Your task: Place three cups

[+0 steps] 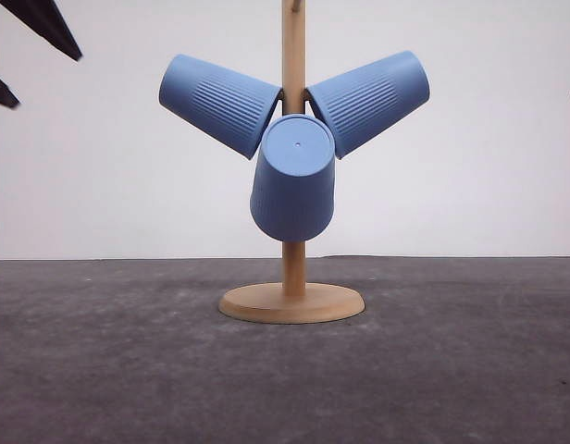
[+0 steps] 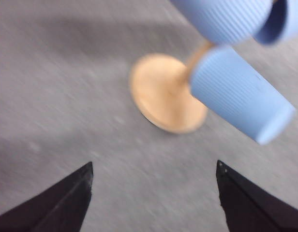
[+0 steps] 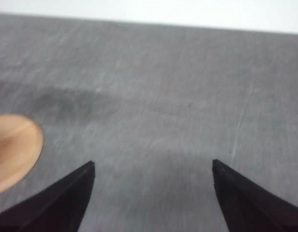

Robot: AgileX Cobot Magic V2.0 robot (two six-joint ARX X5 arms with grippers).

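Wooden stand (image 1: 292, 268) with round base at frame centre, dark grey table (image 1: 100, 361) below, white wall (image 1: 489, 166) behind

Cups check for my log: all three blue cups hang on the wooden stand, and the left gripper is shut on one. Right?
Not quite. The three cups do hang on the wooden stand, but the left wrist view shows the left gripper open and holding nothing.

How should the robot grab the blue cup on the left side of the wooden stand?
Probably by the ribbed wall of the left cup, near its flat base, coming from the left. It hangs tilted on a peg of the wooden stand, base pointing up and outward, mouth at the pole, so sliding it up and outward should free it. The open left gripper seems better placed.
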